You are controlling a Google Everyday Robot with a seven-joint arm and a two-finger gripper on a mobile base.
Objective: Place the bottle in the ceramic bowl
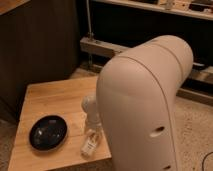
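Note:
The bottle (90,144) is small and clear with a pale label. It lies tilted on the wooden table (50,102) near its front right edge. The ceramic bowl (48,133) is glossy black, sits on the table's front left and is empty. My gripper (92,129) hangs from the white wrist directly above the bottle's upper end, close to it or touching it. The bowl lies to the left of the gripper. My large white arm covers the right half of the view and hides the table's right side.
A dark cabinet wall (45,45) stands behind the table. A metal rail and shelf (105,47) run along the back. Speckled floor (192,125) shows at the right. The table's front edge lies just below the bottle.

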